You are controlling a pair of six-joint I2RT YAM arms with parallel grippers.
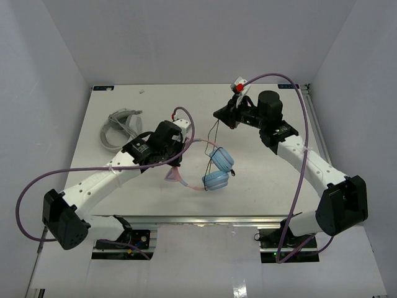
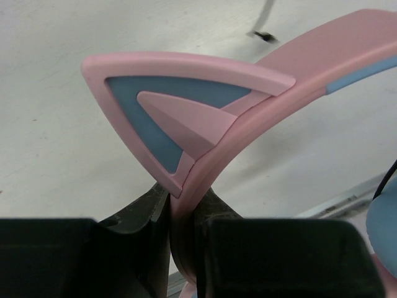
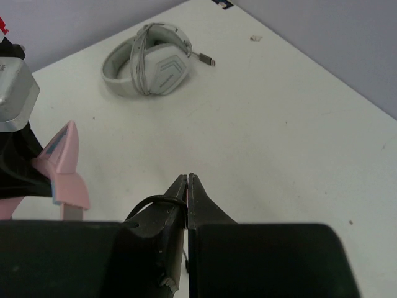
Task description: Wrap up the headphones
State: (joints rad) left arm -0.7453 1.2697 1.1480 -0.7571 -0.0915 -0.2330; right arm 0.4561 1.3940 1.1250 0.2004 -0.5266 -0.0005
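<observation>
- Seen from above, the left fingers (image 1: 176, 165) are clamped on the pink headband (image 1: 180, 179) of the headphones (image 1: 214, 174). The headphones are near the middle of the bench (image 1: 124, 99), between the two arms.
- The two light-blue earcups (image 1: 218, 169) sit side by side just right of the left fingers. This view does not show whether they rest on the bench.
- A thin black cable (image 1: 209, 143) runs from the earcups up to the right fingers (image 1: 221, 116), which are closed at its upper end.
- A white headset (image 1: 121, 127) lies on the far left of the bench, well apart from the headphones.
- At the left wrist, the fingers (image 2: 155, 205) pinch the headband (image 2: 310, 74) edge-on. They grip just below a pointed cat ear (image 2: 180, 105), which is pink with a blue inset. One earcup (image 2: 384, 217) shows at the right edge.
- At the right wrist, the fingers (image 3: 182, 194) are pressed together tip to tip. The cable (image 3: 155, 199) curls in against one of them and appears caught between the two.
- A cat ear (image 3: 65, 155) pokes up at the left. The white headset (image 3: 149, 62) lies beyond it on the bench (image 3: 279, 124).
</observation>
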